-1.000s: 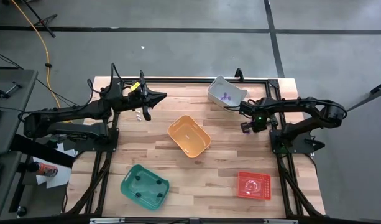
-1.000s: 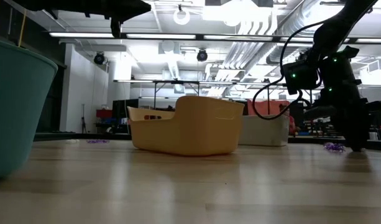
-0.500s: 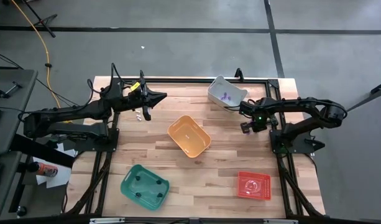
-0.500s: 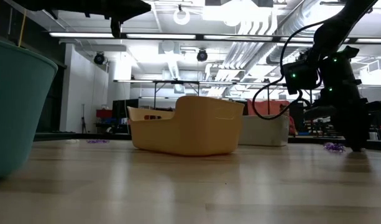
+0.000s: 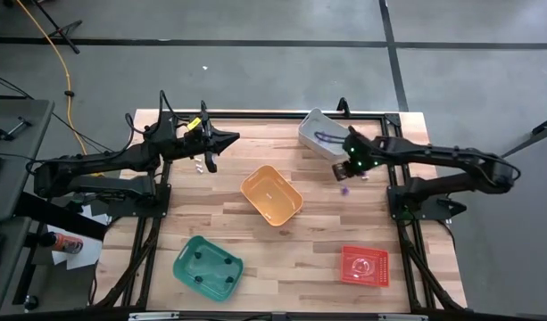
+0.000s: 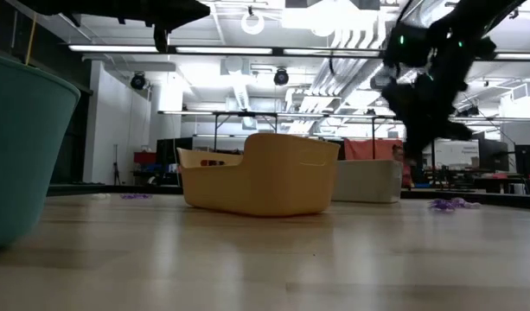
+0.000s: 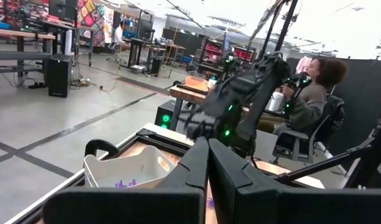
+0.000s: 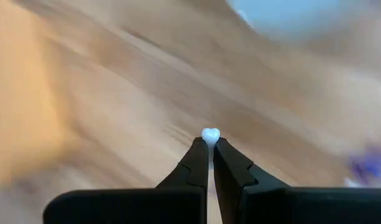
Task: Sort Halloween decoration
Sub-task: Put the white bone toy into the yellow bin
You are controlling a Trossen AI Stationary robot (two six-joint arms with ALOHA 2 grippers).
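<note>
The right hand, raised above the wooden tabletop near the grey plastic bin, pinches a tiny whitish trinket; the carrying step seems underway, next needing a release over the matching bin. The left hand waits pressed together.

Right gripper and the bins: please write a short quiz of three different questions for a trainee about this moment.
1. True or false: the right gripper is shut on a small whitish trinket.
2. Which bin holds purple trinkets: A the orange bin, B the whitish bin, C the red bin?
3. Fill in: a purple trinket lies on the table, outside every ____.

Key: 1 true; 2 B; 3 bin.
</note>
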